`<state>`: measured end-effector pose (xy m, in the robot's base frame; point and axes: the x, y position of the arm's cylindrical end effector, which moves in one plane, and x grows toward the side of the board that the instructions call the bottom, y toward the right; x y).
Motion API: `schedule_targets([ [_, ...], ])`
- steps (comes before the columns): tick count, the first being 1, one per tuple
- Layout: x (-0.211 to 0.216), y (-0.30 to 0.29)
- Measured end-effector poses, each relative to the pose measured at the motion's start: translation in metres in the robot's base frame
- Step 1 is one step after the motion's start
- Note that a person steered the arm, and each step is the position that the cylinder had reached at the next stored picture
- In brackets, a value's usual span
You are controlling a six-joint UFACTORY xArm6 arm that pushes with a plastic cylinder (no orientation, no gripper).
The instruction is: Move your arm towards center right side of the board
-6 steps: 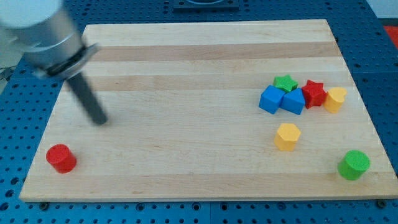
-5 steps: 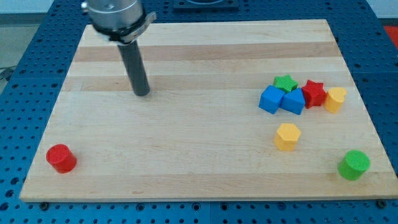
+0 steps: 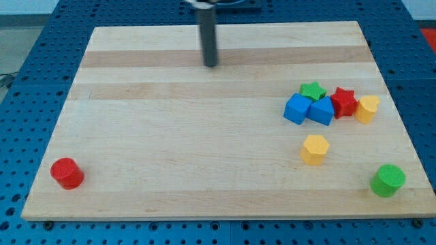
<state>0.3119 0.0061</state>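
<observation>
My tip (image 3: 211,64) touches the wooden board (image 3: 170,136) near the view's top, a little left of centre, far from every block. At the view's right sits a tight cluster: a green star (image 3: 313,90), a red star (image 3: 344,101), two blue blocks (image 3: 297,109) (image 3: 321,111) and a yellow block (image 3: 368,108). Below the cluster lies a yellow hexagonal block (image 3: 315,149). A green cylinder (image 3: 388,180) stands at the bottom right. A red cylinder (image 3: 67,173) stands at the bottom left.
The board lies on a blue perforated table (image 3: 20,82) that shows on all sides.
My tip has swept from the board's left side up and to the right, now near the top centre. No block has moved.
</observation>
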Motion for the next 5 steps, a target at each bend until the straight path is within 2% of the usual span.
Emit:
schedule_targets([
  [2, -0.002, 0.098],
  [3, 0.006, 0.190],
  [5, 0.020, 0.270],
])
